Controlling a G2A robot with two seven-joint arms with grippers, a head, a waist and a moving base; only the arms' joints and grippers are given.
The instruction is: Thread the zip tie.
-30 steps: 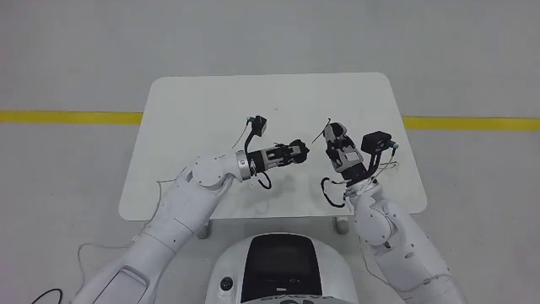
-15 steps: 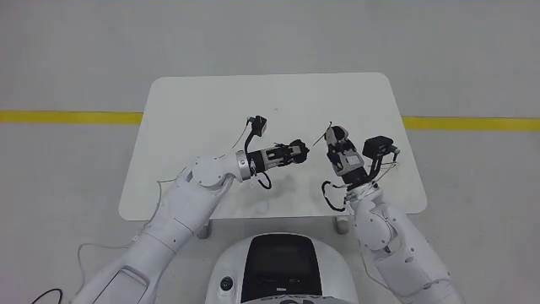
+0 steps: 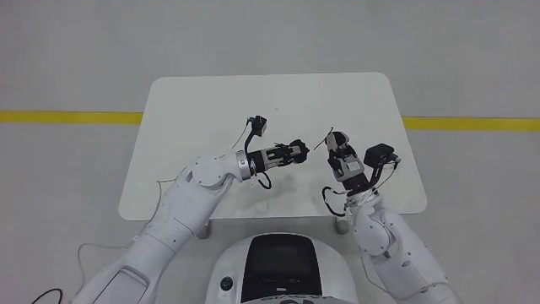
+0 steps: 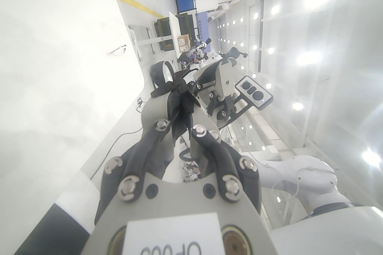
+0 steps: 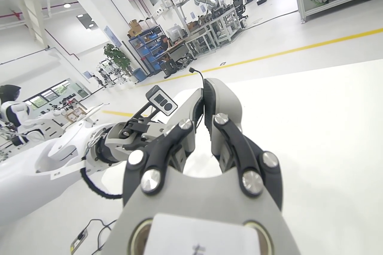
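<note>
Above the middle of the white table [image 3: 211, 110], my two grippers face each other a short gap apart. My right gripper [image 3: 335, 141] [image 5: 204, 94] is shut on a thin black zip tie [image 5: 202, 79]. A short length sticks out past its fingertips and ends in a small head. In the top view the zip tie [image 3: 322, 137] shows as a thin slanted line between the grippers. My left gripper [image 3: 300, 149] [image 4: 179, 106] is shut on a separate dark thing, whose end is bunched at its tips. The right gripper [image 4: 221, 88] shows just beyond it.
Both arms come in over the table's near edge [image 3: 253, 216]. Bare tabletop [image 5: 299, 124] lies beyond and to both sides of the grippers. Yellow floor lines [image 3: 67, 116] run past the table.
My right gripper has drawn back a little toward the robot with the zip tie in it. The left arm has kept still.
</note>
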